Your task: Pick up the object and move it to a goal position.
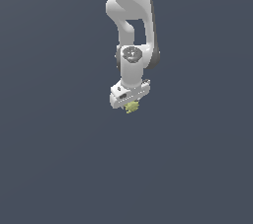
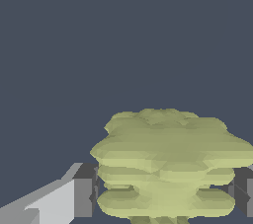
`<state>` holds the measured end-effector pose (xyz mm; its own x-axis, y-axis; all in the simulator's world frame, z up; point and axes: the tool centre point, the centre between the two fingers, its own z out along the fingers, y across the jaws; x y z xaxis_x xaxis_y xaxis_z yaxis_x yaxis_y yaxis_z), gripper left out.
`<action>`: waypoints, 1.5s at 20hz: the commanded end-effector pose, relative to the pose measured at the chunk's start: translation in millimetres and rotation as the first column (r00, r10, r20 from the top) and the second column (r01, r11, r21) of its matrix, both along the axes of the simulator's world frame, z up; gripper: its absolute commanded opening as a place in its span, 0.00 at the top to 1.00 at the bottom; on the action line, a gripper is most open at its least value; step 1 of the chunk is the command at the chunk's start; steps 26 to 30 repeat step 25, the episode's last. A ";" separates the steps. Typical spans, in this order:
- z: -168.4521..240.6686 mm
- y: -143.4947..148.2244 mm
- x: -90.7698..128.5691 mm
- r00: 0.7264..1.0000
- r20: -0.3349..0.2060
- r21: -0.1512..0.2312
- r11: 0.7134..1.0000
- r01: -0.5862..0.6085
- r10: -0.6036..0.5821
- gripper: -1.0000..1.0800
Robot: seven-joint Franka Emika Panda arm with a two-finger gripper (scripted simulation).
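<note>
The object (image 1: 131, 107) is a tiny pale yellow-green lumpy thing just under the white arm's hand in the exterior view. In the wrist view the object (image 2: 165, 164) fills the space between the two fingers, with one grey pad (image 2: 84, 196) on one side and the other pad (image 2: 244, 193) on the opposite side, both against it. My gripper (image 1: 130, 105) is shut on the object and points down. The fingertips are mostly hidden behind the object in the exterior view.
A plain dark blue-grey surface (image 1: 59, 159) fills both views. No other objects or edges show.
</note>
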<state>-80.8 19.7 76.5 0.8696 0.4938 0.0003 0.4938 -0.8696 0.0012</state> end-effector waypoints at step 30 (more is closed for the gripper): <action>145.7 124.7 6.3 1.000 -0.001 0.001 1.000 -0.002 0.002 1.00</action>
